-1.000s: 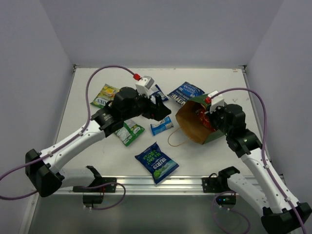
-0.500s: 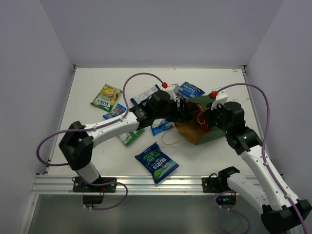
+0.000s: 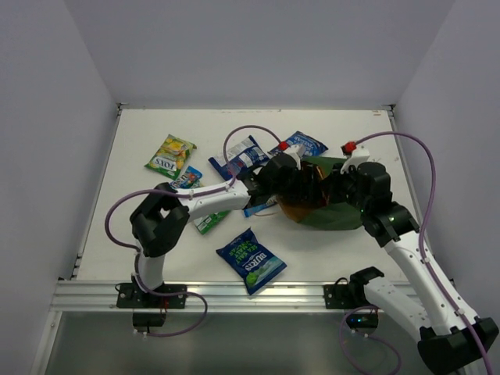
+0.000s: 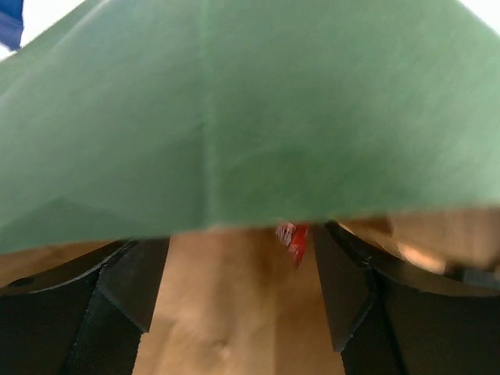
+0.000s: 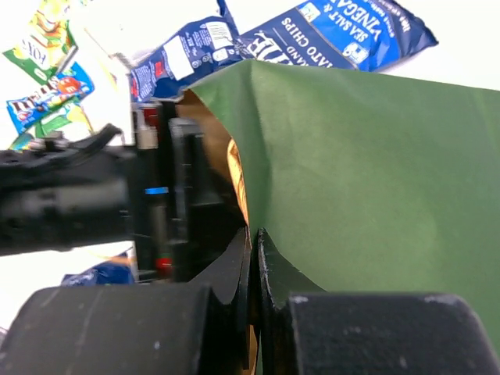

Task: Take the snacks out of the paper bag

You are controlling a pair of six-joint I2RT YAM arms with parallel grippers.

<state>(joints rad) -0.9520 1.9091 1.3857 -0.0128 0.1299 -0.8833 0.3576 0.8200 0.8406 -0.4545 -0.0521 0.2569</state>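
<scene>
Lying loose on the tabletop (image 3: 133, 133) at left: a yellow-green packet (image 3: 169, 154) and a blue crisp bag (image 3: 251, 262). The left end effector (image 4: 238, 312) is sitting inside the mouth of the paper bag (image 3: 332, 216), fingers spread, grasping nothing. A red packet (image 4: 292, 237) is showing straight ahead, deeper in; its long axis is hidden. The left arm is nearer. The right end effector (image 5: 255, 242) is pinching the bag's green wall, clenched.

The dark green paper bag (image 3: 336, 216) with brown kraft lining lies on its side on the white table (image 3: 116, 248), mouth facing left. The left gripper (image 3: 301, 187) is at the mouth. The right gripper (image 3: 340, 186) is at the bag's far rim. A dark blue crisp bag (image 3: 250, 262) lies near the front edge, a yellow-green packet (image 3: 169, 155) far left
</scene>
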